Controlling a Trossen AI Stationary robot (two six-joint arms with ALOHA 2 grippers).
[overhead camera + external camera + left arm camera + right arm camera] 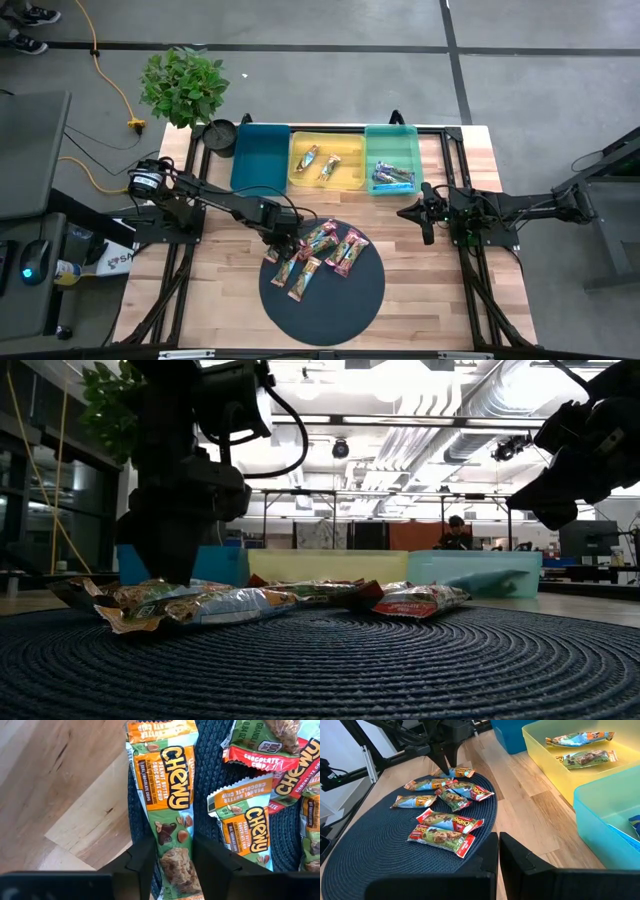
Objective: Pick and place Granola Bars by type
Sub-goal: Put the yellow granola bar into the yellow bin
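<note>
Several granola bars lie on the round dark mat, with pink-red wrappers and orange-green ones. At the mat's left rim lies one orange-green bar, and my left gripper stands over it with a finger at each long edge, closing in on it. The yellow tray holds two orange-green bars; the teal tray holds blue bars. My right gripper waits shut at the table's right, above the wood. My left gripper is closing on the orange-green bar at its two long edges with its two fingers, near one end of the wrapper. The fingers come steeply from above and lie across the bar. The bar lies flat on the mat's left rim.
A dark blue tray stands left of the yellow one along the far edge. A potted plant sits beyond the far left corner. Bare wood shows right of the mat.
</note>
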